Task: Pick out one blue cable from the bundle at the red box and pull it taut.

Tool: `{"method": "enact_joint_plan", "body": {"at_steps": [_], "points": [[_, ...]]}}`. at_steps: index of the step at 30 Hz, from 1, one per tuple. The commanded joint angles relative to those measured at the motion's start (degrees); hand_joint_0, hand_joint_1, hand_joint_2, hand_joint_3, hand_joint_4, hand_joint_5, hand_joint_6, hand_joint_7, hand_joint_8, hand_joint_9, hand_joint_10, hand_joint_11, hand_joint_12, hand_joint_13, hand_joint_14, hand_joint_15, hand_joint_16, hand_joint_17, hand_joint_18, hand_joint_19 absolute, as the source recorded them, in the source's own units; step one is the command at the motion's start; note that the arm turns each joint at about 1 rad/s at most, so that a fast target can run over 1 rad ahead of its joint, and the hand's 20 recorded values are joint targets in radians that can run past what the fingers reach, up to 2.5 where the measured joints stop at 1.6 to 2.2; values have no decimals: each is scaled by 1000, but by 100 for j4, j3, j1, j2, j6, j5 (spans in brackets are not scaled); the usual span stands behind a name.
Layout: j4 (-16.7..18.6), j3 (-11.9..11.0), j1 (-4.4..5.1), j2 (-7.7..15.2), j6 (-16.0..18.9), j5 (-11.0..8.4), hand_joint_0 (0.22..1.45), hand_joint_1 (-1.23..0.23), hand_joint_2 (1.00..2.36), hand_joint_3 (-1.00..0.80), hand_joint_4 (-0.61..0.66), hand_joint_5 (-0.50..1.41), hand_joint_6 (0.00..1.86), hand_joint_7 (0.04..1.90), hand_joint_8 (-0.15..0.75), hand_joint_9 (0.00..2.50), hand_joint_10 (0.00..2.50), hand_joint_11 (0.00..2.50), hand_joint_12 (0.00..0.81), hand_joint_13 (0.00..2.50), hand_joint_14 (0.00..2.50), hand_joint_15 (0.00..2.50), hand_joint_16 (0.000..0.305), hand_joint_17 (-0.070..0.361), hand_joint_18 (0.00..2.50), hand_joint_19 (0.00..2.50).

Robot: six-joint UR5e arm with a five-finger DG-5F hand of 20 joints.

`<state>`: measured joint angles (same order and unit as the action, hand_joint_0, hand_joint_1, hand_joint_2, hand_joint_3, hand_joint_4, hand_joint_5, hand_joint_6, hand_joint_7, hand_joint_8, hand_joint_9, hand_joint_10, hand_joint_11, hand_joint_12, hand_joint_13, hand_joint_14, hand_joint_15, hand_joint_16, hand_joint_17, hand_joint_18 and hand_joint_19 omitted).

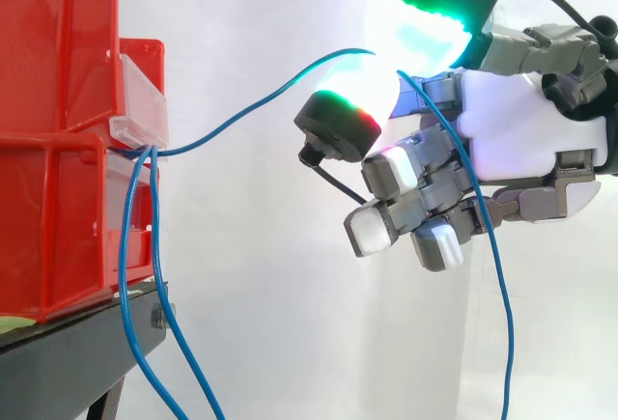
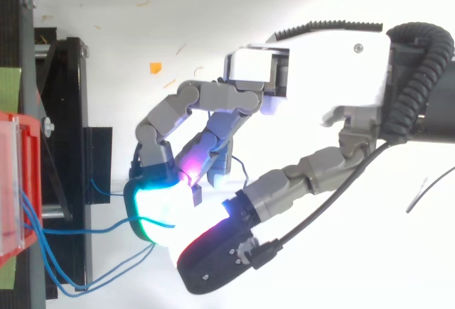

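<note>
A bundle of thin blue cables comes out of the front of the red bins (image 1: 58, 150) at the left. One blue cable (image 1: 261, 101) rises from there in a gentle curve to my hand (image 1: 521, 140), which hangs to the right of the bins. Two glowing pads are pinched together on this cable, and the other fingers are curled below. Beyond the pinch the cable's free end (image 1: 502, 323) drops past the palm. From above, the same blue cable (image 2: 92, 229) runs from the red bin (image 2: 14, 181) to the glowing fingertips (image 2: 153, 213) of the hand (image 2: 320, 74).
The other blue cables (image 1: 130, 275) hang in loops from the bin front, down past the edge of the black stand (image 1: 68, 343). A clear plastic label holder (image 1: 140, 101) sticks out of the bin. A white curtain lies behind.
</note>
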<state>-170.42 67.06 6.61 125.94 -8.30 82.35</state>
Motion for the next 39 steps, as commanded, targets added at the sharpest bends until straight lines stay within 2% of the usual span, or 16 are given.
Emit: {"method": "enact_joint_plan", "body": {"at_steps": [1, 39], "points": [[0, 0, -2, 0, 4, 0, 675, -840, 1012, -198, -15, -92, 922, 1105, 318, 1015, 24, 766, 340, 768, 15, 374, 45, 101, 894, 718], [0, 0, -2, 0, 4, 0, 675, -847, 1012, -192, -22, -92, 922, 1106, 316, 1027, 23, 763, 338, 777, 13, 380, 45, 101, 902, 716]]}}
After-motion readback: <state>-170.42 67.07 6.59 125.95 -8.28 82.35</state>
